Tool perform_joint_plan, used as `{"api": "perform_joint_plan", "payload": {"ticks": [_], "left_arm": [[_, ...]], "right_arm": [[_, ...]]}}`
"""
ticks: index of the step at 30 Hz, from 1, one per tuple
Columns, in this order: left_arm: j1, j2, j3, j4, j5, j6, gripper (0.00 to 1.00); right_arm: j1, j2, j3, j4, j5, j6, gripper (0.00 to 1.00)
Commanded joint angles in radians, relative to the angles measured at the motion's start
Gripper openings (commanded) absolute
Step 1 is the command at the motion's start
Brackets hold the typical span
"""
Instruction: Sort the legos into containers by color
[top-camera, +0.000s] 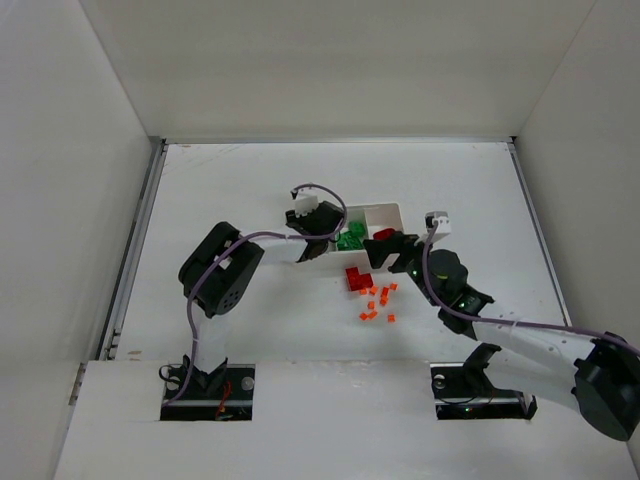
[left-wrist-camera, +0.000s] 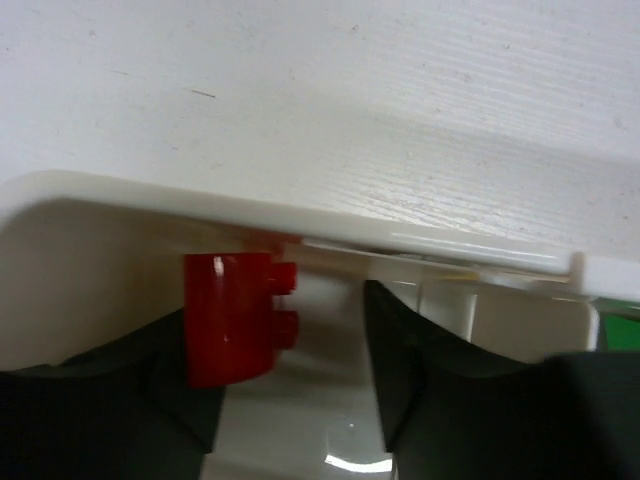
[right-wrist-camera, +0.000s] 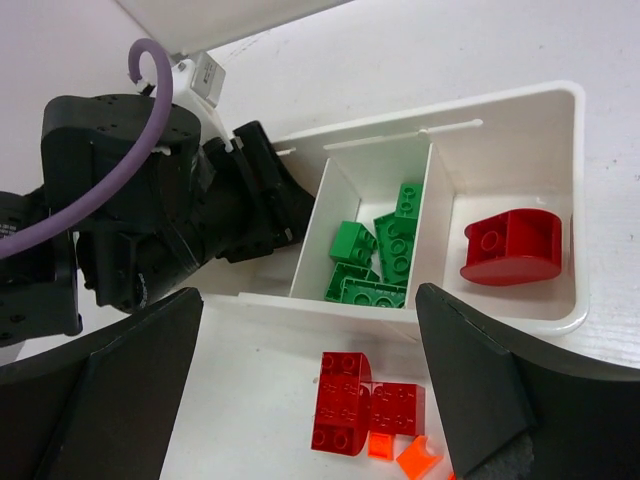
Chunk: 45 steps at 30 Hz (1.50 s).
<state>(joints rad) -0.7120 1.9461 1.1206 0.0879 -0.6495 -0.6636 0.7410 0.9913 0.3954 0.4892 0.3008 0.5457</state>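
Observation:
The white tray (top-camera: 390, 208) has three compartments. Several green legos (right-wrist-camera: 385, 250) lie in the middle one and a rounded red lego (right-wrist-camera: 512, 245) lies in the right one. My left gripper (left-wrist-camera: 300, 340) is open inside the left compartment, with a red lego (left-wrist-camera: 235, 315) resting against its left finger and a gap to the right finger. It also shows in the top view (top-camera: 316, 245). My right gripper (right-wrist-camera: 308, 330) is open and empty above two red legos (right-wrist-camera: 355, 400) on the table just in front of the tray.
Several tiny orange bits (top-camera: 378, 303) lie scattered on the table in front of the red legos. The left arm (right-wrist-camera: 130, 220) crowds the tray's left end. White walls enclose the table on three sides.

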Motion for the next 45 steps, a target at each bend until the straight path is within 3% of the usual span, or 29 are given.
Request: {"api": "perform_joint_plan", "payload": {"ticks": [1,5,9,20,32,39,43,45], "left_arm": [[0.024,0.017,-0.01,0.003,0.045,-0.041,0.38],[0.024,-0.013,-0.019,0.012,0.045,-0.027,0.19],[0.019,-0.053,-0.021,0.006,0.045,-0.016,0.11],[-0.014,-0.266,-0.038,-0.023,0.048,0.012,0.05],[-0.014,-0.32,-0.03,-0.059,0.099,-0.005,0.03],[-0.085,-0.331,0.063,-0.07,0.191,-0.019,0.04],[-0.151,-0.288,0.14,-0.071,0.238,-0.044,0.04],[-0.181,-0.262,0.172,-0.059,0.254,-0.051,0.04]], "right_arm": [[0.005,-0.016,-0.007,0.065,-0.008,-0.012,0.94],[0.007,-0.008,-0.006,0.063,-0.008,-0.01,0.94],[0.007,0.0,-0.006,0.068,-0.008,-0.009,0.94],[0.007,0.021,-0.004,0.072,-0.008,-0.009,0.94],[-0.001,0.006,-0.009,0.068,-0.005,-0.007,0.94],[-0.042,-0.091,-0.038,0.039,0.064,0.011,0.93],[-0.113,-0.192,-0.069,-0.029,0.133,0.06,0.82],[-0.157,-0.236,-0.079,-0.067,0.136,0.091,0.6]]}}
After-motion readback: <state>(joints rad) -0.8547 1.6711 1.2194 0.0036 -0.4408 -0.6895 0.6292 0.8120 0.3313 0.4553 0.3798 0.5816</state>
